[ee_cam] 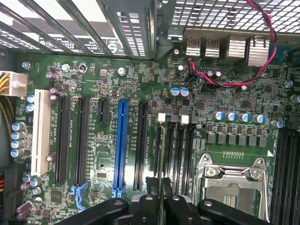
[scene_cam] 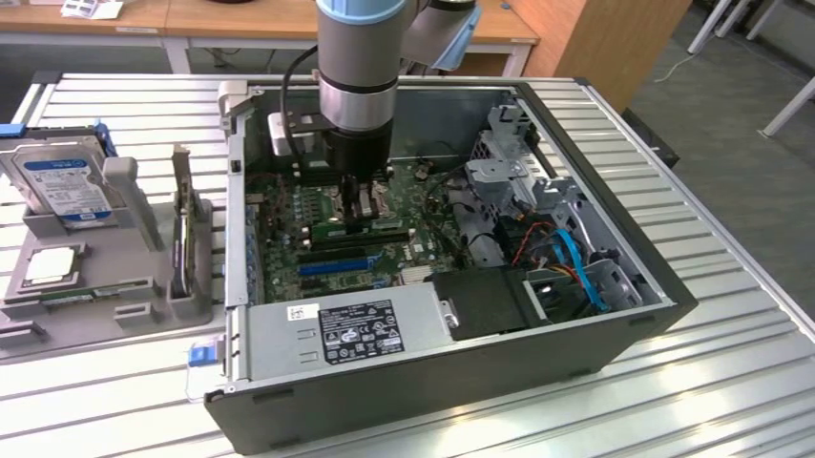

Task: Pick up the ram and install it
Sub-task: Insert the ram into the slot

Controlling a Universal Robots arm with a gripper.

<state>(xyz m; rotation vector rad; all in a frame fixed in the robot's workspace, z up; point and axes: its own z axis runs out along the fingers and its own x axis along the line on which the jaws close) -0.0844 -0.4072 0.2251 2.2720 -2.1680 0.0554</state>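
Wrist view: end effector [ee_cam: 161, 190] grips the ram [ee_cam: 161, 145], held edge-on between its jaws above the motherboard [ee_cam: 234, 96]

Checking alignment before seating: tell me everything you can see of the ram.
The ram is a thin green board seen edge-on, held upright between the shut jaws of the gripper. It hangs in line with the black memory slots beside the processor socket; whether it touches a slot cannot be told.
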